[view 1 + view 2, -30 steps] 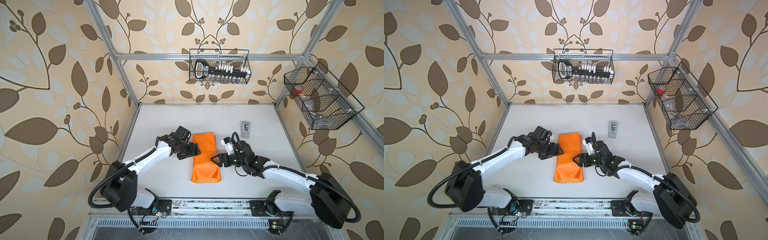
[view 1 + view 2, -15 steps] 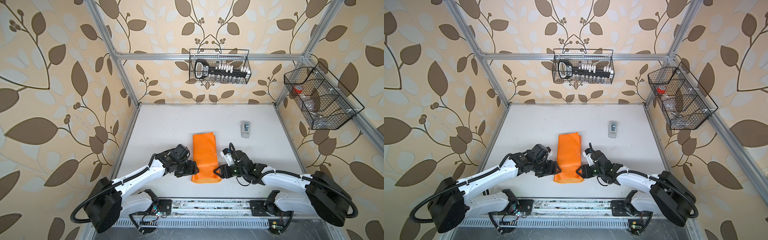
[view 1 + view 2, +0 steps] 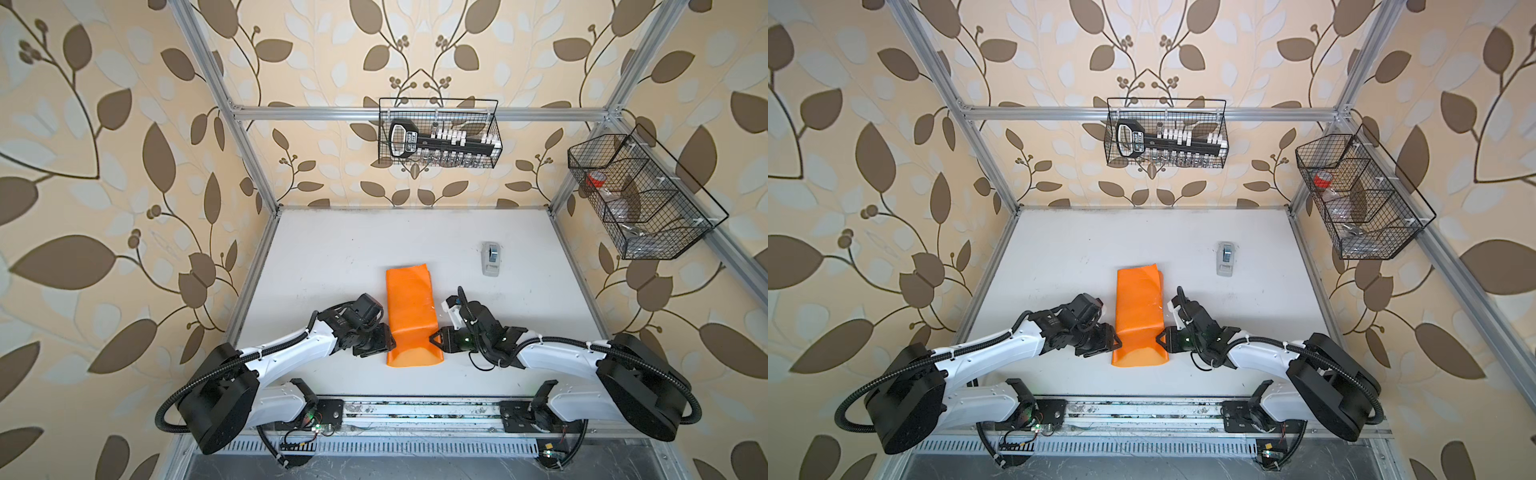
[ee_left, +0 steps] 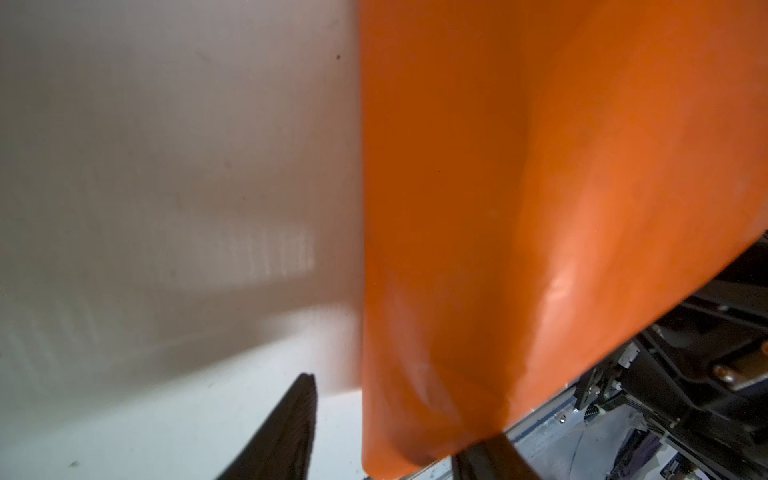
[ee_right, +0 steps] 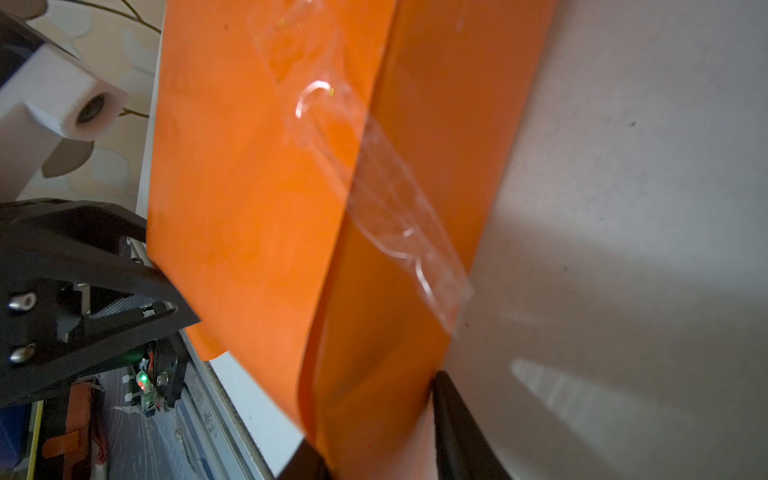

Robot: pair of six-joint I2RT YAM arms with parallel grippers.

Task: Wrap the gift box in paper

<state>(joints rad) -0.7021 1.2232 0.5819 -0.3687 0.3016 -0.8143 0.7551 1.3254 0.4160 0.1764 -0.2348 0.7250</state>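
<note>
The orange paper (image 3: 409, 316) (image 3: 1138, 316) lies as a long folded bundle in the middle of the white table, its seam held by a strip of clear tape (image 5: 374, 187). The gift box is hidden, with only paper showing. My left gripper (image 3: 390, 338) (image 4: 399, 411) is at the left side of the bundle's near end, open, one finger (image 4: 291, 428) still apart from the paper (image 4: 519, 208). On the right side of that same end my right gripper (image 3: 434, 338) (image 5: 374, 411) is shut on the paper (image 5: 257, 187), both fingers against it.
A grey-white tape dispenser (image 3: 491, 258) (image 3: 1226, 257) stands at the back right of the table. Wire baskets hang on the back wall (image 3: 440, 133) and right wall (image 3: 640, 195). The arms' base rail (image 3: 415, 409) runs just beyond the bundle's near end.
Both grippers have moved from the bundle's middle toward its near end and narrowed their jaws around its sides. The paper bundle has stayed in place.
</note>
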